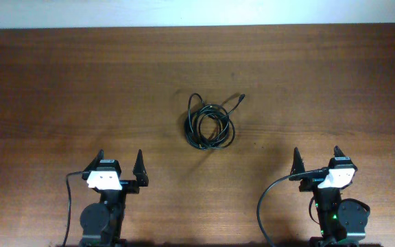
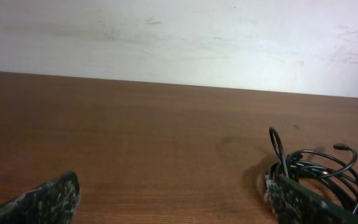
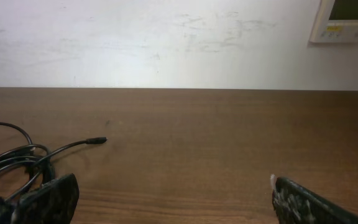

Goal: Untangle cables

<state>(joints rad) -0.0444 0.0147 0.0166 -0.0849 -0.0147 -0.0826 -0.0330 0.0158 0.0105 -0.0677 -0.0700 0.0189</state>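
At the middle of the desk (image 1: 60,82), the cables (image 1: 209,125) lay coiled in one tangled bundle, one plug (image 1: 241,97) poking toward the far edge. Near the front edge, my left claw (image 1: 121,156) and right claw (image 1: 316,151) sat spread wide, pinching nothing.

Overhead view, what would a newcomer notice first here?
A small coiled bundle of black cables lies in the middle of the brown wooden table, with one plug poking out toward the far right. At the near edge, the left end effector and the right end effector both stand open. They sit either side of the bundle, apart from it.
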